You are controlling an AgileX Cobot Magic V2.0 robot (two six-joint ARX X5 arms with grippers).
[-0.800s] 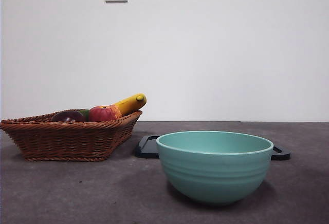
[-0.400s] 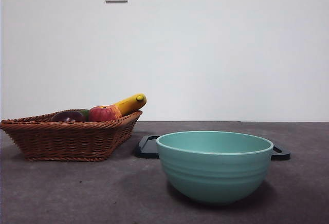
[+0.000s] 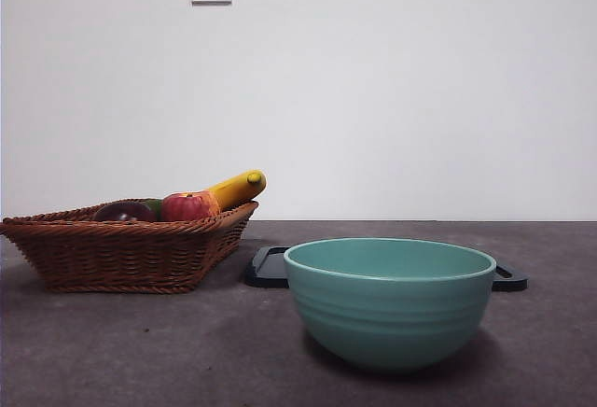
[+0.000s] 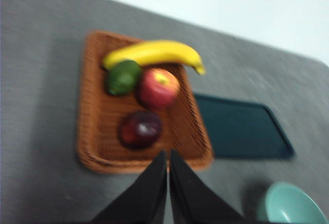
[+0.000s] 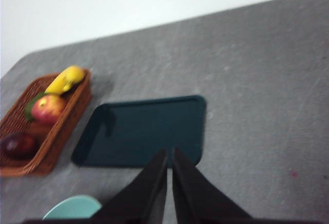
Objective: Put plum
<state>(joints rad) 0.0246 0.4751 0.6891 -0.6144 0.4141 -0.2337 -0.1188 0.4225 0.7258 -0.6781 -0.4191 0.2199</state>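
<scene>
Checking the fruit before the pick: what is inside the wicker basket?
The wicker basket holds the plum, an apple, a green fruit and a banana. Anything beneath them is hidden.

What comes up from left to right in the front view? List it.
Wicker basket → plum → apple → banana → dark tray → teal bowl.

Front camera sits low, looking level across the table. Both wrist cameras look down from high, sharing the basket (image 4: 97, 131) and tray (image 5: 144, 131).
</scene>
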